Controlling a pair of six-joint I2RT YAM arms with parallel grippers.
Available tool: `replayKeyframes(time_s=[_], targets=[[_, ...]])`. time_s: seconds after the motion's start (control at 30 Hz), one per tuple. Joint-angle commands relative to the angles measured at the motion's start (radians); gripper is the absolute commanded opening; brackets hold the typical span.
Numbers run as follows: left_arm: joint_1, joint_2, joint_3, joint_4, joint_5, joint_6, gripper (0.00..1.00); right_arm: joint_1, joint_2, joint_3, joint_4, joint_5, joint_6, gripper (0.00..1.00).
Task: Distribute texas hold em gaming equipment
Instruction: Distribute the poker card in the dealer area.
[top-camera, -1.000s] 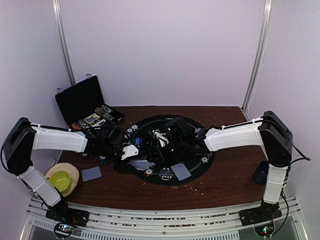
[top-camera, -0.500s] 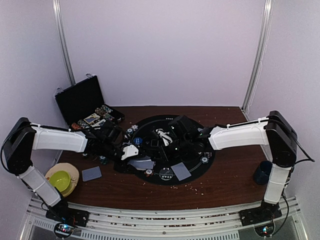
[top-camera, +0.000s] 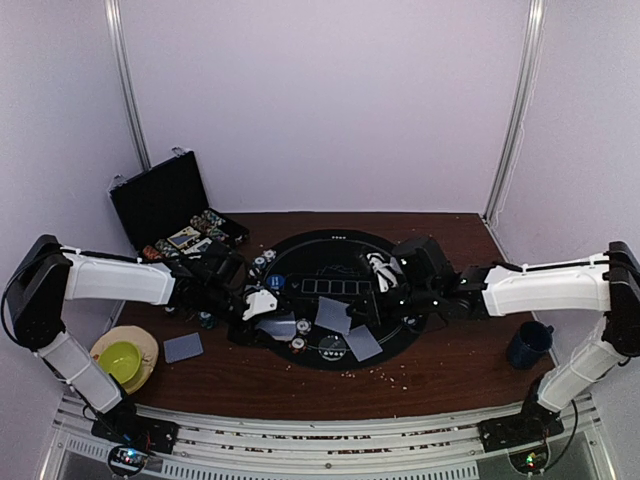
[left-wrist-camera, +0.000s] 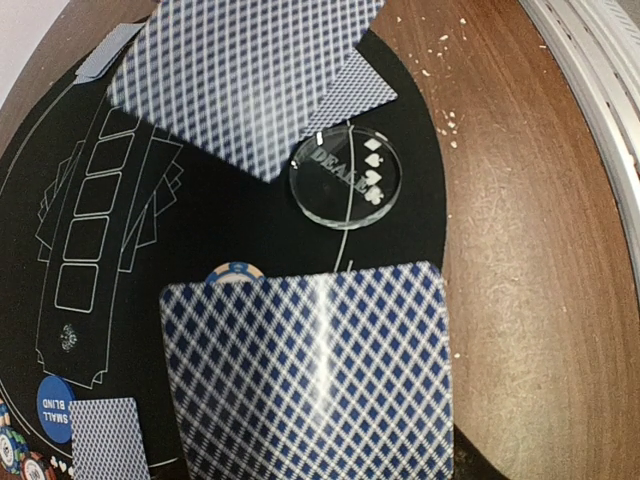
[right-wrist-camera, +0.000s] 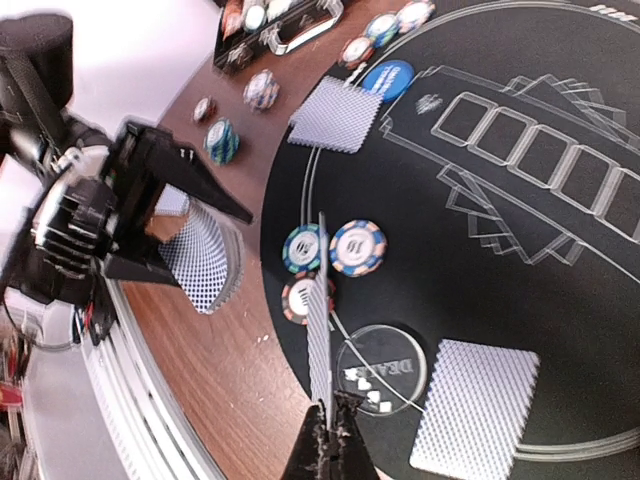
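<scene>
near worktop: a stray card (top-camera: 183, 347) lies back up on the bare worktop (top-camera: 440, 375), off the near-left side of the mat (right-wrist-camera: 500, 270).
near rim of mat: a dealt card (right-wrist-camera: 475, 405) lies flat and back up, just beside the clear dealer button (left-wrist-camera: 345, 177). Three striped chips (right-wrist-camera: 357, 247) cluster close by.
right gripper (right-wrist-camera: 322, 415): clamped shut on one edge of the lifted card (left-wrist-camera: 250, 80), which hangs tilted in the air over the near part of the mat, touching nothing else.
left gripper (right-wrist-camera: 215, 245): at the mat's left rim, jaws partly apart and gripping the supply cards (left-wrist-camera: 300, 380). Whether this is one card or a thin pack cannot be told.
farther on the mat: the blue small-blind button (right-wrist-camera: 387, 77), with a far card (right-wrist-camera: 335, 113) just beside it.
far left: loose chip stacks (right-wrist-camera: 222, 140) on the wood, then the open black case (top-camera: 160, 200).
step in hand: probably dealing. The right gripper appears to be carrying one card to a seat, while the left gripper serves as the deck holder.
next move calls for: picking a seat that lacks a card, levelling the lifted card, lowering it back up, clear of the chips and dealer button, and only then parting the jaws.
</scene>
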Motion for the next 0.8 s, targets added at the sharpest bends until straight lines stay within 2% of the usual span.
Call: replayKeyframes(time_s=[0.0,0.27,0.53,0.77], targets=[[-0.004,0.005,0.014,0.032,0.009,-0.005,0.52,-0.005,-0.142,-0.139,0.123,0.215,0.137,0.00],[-0.004,0.005,0.013,0.035,0.007,-0.008,0.52,0.013,-0.293,-0.374,0.295,0.445,0.325,0.00],[-0.003,0.007,0.014,0.036,0.003,-0.008,0.52,0.085,-0.257,-0.463,0.449,0.548,0.401,0.00],[-0.003,0.002,0.012,0.035,0.005,-0.007,0.52,0.145,-0.192,-0.471,0.491,0.616,0.442,0.00]])
